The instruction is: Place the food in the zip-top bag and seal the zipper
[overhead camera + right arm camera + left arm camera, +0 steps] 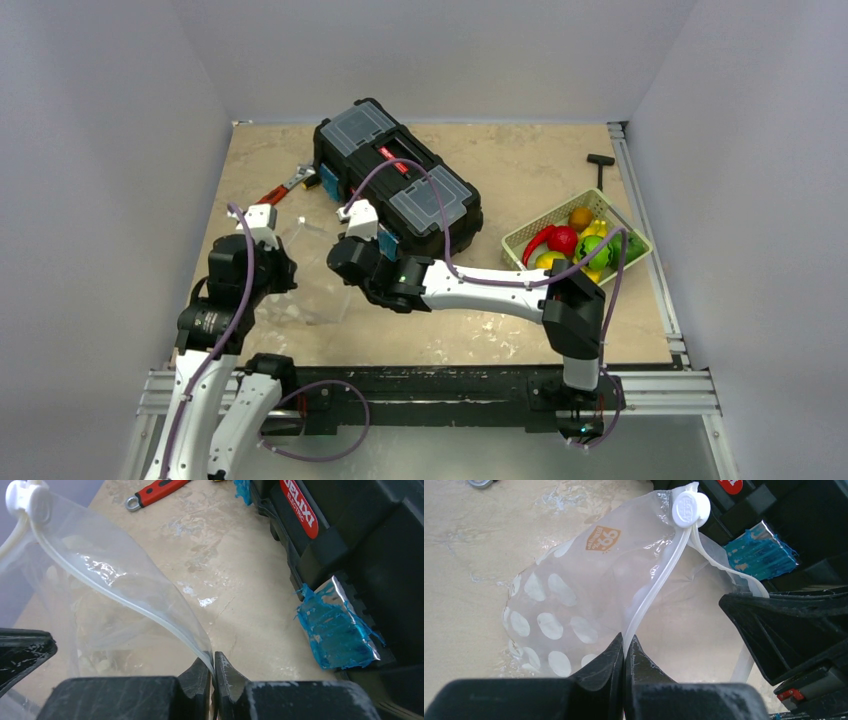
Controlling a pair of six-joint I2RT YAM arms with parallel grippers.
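Beige marbled tabletop (520, 170), pale grey walls on three sides. Left arm: folded steeply at the elbow over its base, wrist aimed toward the table's far side. Left gripper (625, 642): fingers pressed together, pinching one lip of the zip-top bag (574, 595) on the zipper (659, 580). Right arm: upper link upright, forearm reaching leftward across the table and ending just in front of the black toolbox (400, 180). Right gripper (214, 662): fingers likewise clamped, on the bag's other lip. Bag hangs between the two grippers with its mouth spread; the white slider (690, 509) sits at the far end of the zipper. Food (575, 245) lies in the pale green basket (540, 218) at the right, well apart from the bag. Red-handled wrench (157, 490) lies left of the toolbox; crumpled blue foil (340, 630) sits against the toolbox's front.
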